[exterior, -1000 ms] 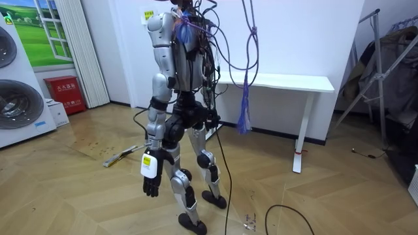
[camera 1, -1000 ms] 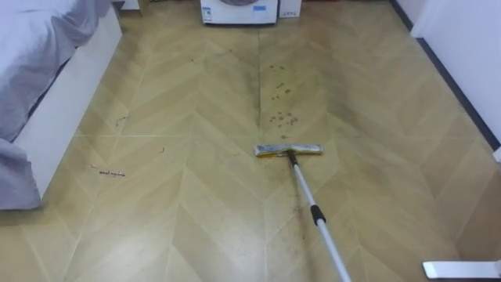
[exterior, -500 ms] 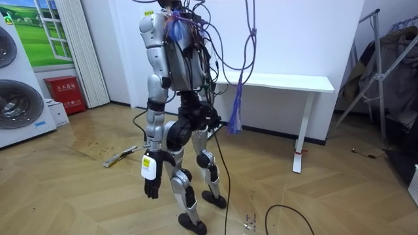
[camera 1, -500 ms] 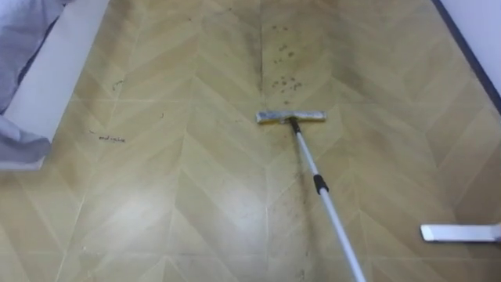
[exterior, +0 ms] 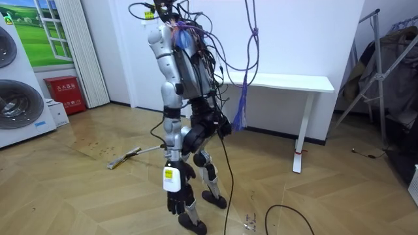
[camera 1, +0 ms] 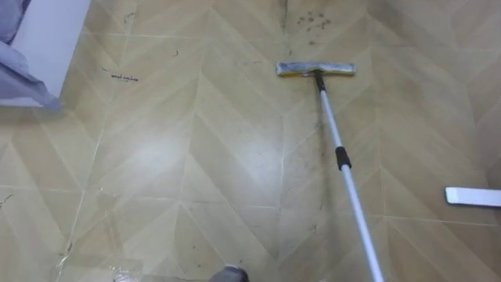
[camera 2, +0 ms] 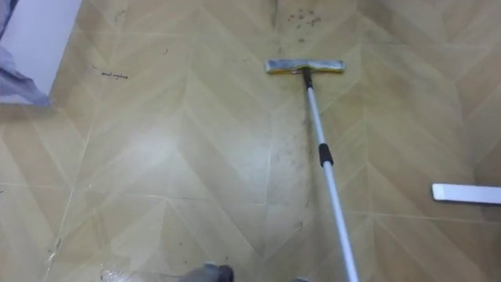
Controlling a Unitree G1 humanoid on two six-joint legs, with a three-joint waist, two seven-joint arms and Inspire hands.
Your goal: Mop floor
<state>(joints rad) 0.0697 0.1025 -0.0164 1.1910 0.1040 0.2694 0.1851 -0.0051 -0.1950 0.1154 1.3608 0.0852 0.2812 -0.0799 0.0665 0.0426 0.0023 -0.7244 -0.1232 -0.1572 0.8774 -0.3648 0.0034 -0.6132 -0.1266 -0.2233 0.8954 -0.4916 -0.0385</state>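
A flat mop lies on the herringbone wood floor. Its head is just short of scattered crumbs, and its handle runs off the lower edge. A bed corner is on the left and a white table foot on the right. The robot stands bent forward between washing machines and a white table, its left hand hanging slack and empty.

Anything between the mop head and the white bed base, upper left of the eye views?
Mostly bare wood floor between mop head and bed base; just a small dark mark near the bed, in both eye views.
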